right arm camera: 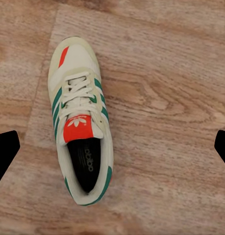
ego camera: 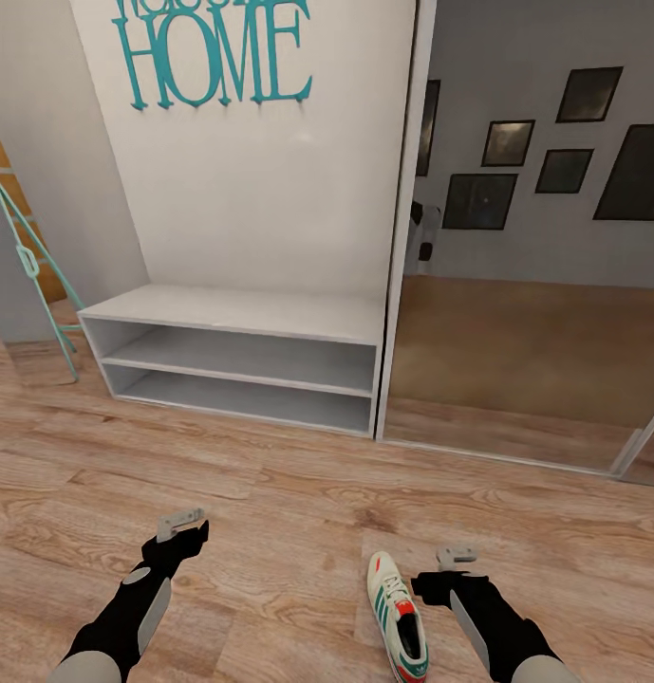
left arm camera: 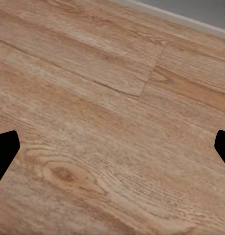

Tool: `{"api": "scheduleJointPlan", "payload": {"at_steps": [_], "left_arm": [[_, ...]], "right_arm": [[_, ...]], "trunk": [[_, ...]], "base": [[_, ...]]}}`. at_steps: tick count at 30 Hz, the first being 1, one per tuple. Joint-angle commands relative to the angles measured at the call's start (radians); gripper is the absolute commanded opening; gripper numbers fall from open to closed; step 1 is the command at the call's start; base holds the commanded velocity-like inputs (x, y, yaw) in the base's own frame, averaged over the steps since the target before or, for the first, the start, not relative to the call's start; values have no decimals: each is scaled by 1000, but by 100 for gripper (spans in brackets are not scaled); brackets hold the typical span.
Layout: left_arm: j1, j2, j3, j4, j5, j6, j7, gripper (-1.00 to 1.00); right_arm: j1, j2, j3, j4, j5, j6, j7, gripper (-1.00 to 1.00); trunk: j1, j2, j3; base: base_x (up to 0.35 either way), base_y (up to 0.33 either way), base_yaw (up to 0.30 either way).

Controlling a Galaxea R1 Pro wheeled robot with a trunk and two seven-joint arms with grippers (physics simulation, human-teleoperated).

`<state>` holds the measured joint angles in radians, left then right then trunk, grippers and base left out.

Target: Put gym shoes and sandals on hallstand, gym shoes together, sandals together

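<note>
One gym shoe (ego camera: pixel 398 617) is lying on the wood floor (ego camera: pixel 270 531) at the lower centre-right of the head view, toe pointing up the frame toward the rack, heel at the bottom edge. It is sitting upright on its sole, laces tied, red tongue tab and green stripes showing. In the right wrist view the shoe (right arm camera: pixel 82 120) is lying left of centre, apart from both black fingertips at the frame's side edges.

The right gripper (ego camera: pixel 456 556) is hovering just right of the shoe, near but not touching it. Its fingers (right arm camera: pixel 5 152) are standing wide apart, so the claw is open and holding nothing.

The left gripper (ego camera: pixel 182 522) is hanging over bare planks at the lower left of the head view, well apart from the shoe. Its fingers (left arm camera: pixel 4 152) are likewise spread to the frame edges over bare floor (left arm camera: pixel 112 117), open and empty.

The rack (ego camera: pixel 241 356) is standing against the white wall in the middle left of the head view, its bench top and two low shelves bare. Teal "HOME" lettering (ego camera: pixel 217 57) is showing at the top. A mirrored panel (ego camera: pixel 535 237) is filling the right side, reflecting dark picture frames.
</note>
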<state>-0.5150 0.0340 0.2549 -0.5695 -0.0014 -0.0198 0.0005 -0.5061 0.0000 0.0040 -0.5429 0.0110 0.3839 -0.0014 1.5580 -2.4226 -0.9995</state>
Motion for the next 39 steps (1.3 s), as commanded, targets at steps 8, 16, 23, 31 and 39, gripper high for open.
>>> {"api": "scheduleJointPlan", "payload": {"at_steps": [8, 16, 23, 31, 39], "left_arm": [[0, 0, 1, 0, -2, -3, 0, 100], [0, 0, 1, -1, -2, -3, 0, 100], [0, -1, 0, -2, -2, -2, 0, 100], [0, -2, 0, -3, -2, -2, 0, 100], [0, -1, 1, -5, -2, -3, 0, 100]], "right_arm": [[0, 0, 1, -1, 0, 6, 0, 100], [2, 0, 0, 0, 1, -10, 0, 100], [8, 1, 2, 85, 2, -211, 0, 100], [9, 0, 0, 161, -2, -283, 0, 100], [9, 0, -1, 168, -6, -288, 0, 100]], "trunk": [[0, 0, -5], [0, 0, -7], [0, 0, -8], [0, 0, -8], [0, 0, -8]], "base": [[0, 0, 139], [0, 0, 68], [0, 0, 8], [0, 0, 1], [0, 0, 0]]}}
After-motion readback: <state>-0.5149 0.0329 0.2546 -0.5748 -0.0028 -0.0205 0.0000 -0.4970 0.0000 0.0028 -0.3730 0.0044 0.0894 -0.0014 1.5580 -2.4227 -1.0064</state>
